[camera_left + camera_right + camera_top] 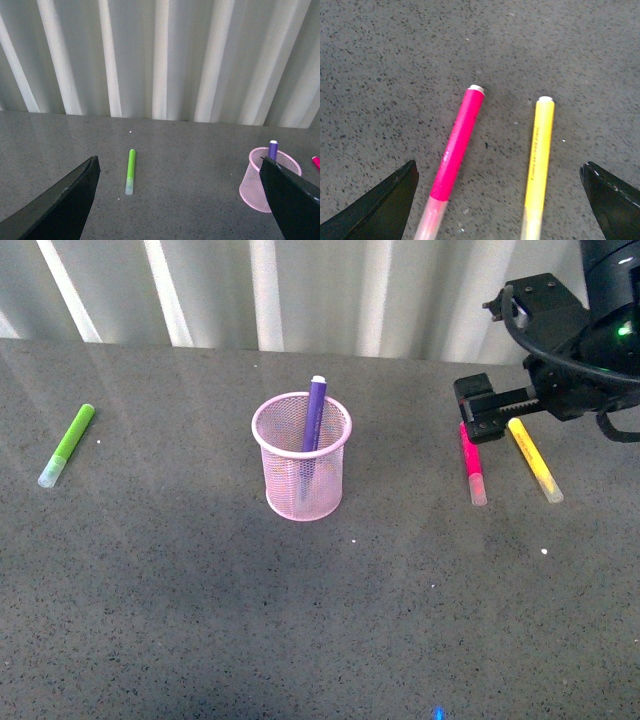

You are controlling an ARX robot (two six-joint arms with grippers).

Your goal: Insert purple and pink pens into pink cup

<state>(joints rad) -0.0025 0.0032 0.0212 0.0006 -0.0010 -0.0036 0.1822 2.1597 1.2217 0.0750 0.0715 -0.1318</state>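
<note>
The pink mesh cup [301, 458] stands mid-table with the purple pen [314, 416] upright inside it, its end above the rim. The cup [262, 183] and purple pen [272, 149] also show in the left wrist view. The pink pen [472, 464] lies flat on the table at the right, next to the yellow marker [534, 460]. My right gripper [488, 418] is open and hangs just above the far ends of both. In the right wrist view the pink pen [458, 145] and yellow marker [539, 150] lie between the open fingers. My left gripper [180, 200] is open and empty.
A lime-green marker [67, 444] lies at the far left of the grey table, also seen in the left wrist view [130, 170]. A white corrugated wall [300, 290] runs behind the table's back edge.
</note>
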